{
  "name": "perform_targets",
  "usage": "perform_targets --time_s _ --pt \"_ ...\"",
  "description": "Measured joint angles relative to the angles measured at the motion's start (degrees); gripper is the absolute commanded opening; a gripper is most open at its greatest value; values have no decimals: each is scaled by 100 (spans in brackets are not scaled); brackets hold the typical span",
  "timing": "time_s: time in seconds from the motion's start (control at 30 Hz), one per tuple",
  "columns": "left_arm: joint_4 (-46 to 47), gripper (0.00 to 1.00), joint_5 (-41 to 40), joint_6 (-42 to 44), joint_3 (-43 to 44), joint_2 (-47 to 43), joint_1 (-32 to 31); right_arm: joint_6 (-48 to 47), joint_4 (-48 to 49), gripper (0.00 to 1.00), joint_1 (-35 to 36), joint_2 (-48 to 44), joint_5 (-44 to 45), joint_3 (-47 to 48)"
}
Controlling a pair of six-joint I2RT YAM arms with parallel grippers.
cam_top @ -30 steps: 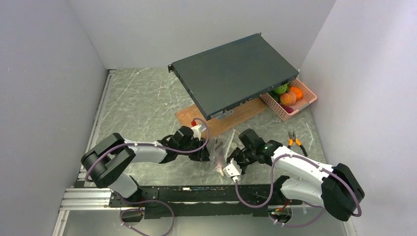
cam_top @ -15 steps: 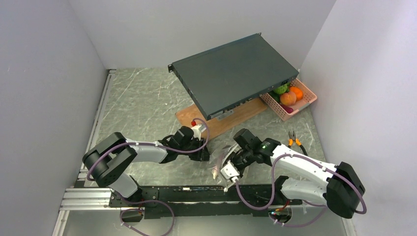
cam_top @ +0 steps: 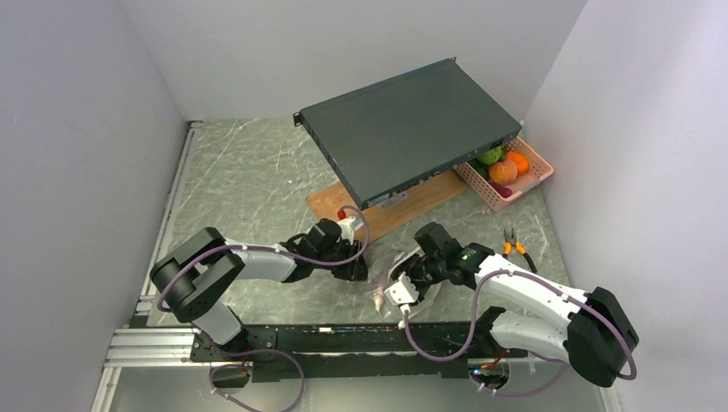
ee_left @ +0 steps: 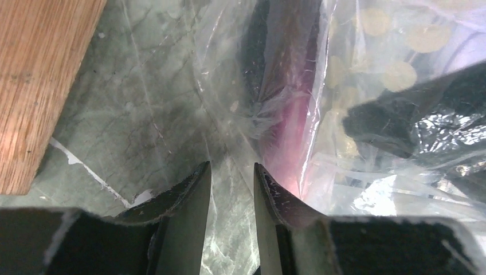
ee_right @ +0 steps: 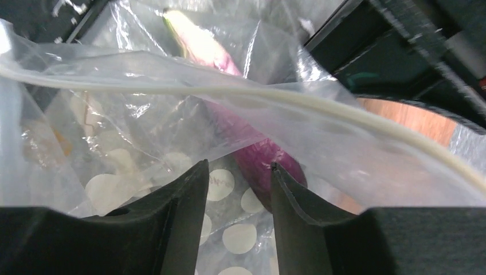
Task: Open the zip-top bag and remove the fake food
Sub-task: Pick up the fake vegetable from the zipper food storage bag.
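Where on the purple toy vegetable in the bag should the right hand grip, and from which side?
Probably the purple toy vegetable across its rounded end, nearest the right hand, approaching from that end: it is long and slim, lying away from the hand. Film of the zip-top bag covers it.

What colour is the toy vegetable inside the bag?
The toy vegetable is purple with a pale end; right wrist view shows it best.
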Motion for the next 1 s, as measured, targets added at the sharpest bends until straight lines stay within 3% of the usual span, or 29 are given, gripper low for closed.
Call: perform_targets --time_s 0.13,0.53,0.63,0.7,0.9,1.0 --pt "-2 39 39 90 79 31 4 -195 455 50 24 151 337 -304" --pt "-2 40 328 264 542 568 9 -566 1528 82 140 640 715 -610" --pt "20 40 413 315 619 656 20 -658 1626 82 140 699 678 -605" --pt "42 40 472 363 656 706 28 -741 1652 77 140 798 616 -553" --pt "87 39 640 450 684 756 35 -815 1541 40 168 1056 501 -455" --pt "175 39 643 492 643 754 46 -800 1510 30 170 1067 501 -439"
